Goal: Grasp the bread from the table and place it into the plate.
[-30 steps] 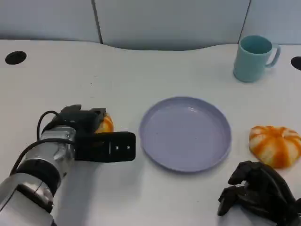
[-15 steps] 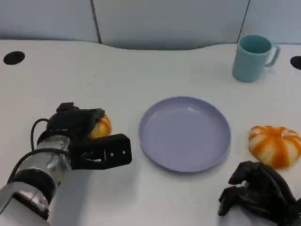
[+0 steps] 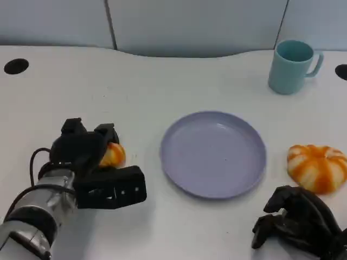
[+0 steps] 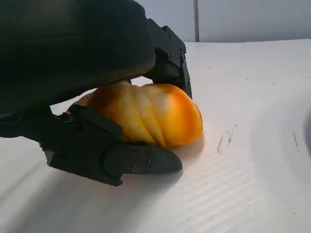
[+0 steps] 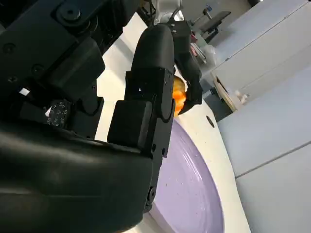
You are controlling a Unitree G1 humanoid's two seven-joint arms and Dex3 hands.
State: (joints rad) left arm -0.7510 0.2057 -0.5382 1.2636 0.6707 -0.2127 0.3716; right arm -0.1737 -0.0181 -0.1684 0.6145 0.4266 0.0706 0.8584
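A small orange bread [image 3: 113, 156] lies on the white table left of the lilac plate [image 3: 214, 154]. My left hand [image 3: 92, 168] is closed over it. In the left wrist view the bread [image 4: 150, 116] touches the table, with fingers [image 4: 167, 53] on its top and far side and the thumb [image 4: 131, 158] against its near side. A larger orange-and-white striped bread [image 3: 317, 167] sits right of the plate. Just in front of that bread, my right hand [image 3: 295, 222] hovers near the table's front edge with its fingers curled in on nothing. The plate holds nothing.
A teal mug [image 3: 293, 66] stands at the back right. Two dark holes [image 3: 14, 66] mark the table's far corners. In the right wrist view, the plate [image 5: 189, 194] lies beyond my right hand [image 5: 73, 160].
My left hand has turned a little and closed its fingers on the small bread, while hardly moving from its place. The right hand has stayed still.
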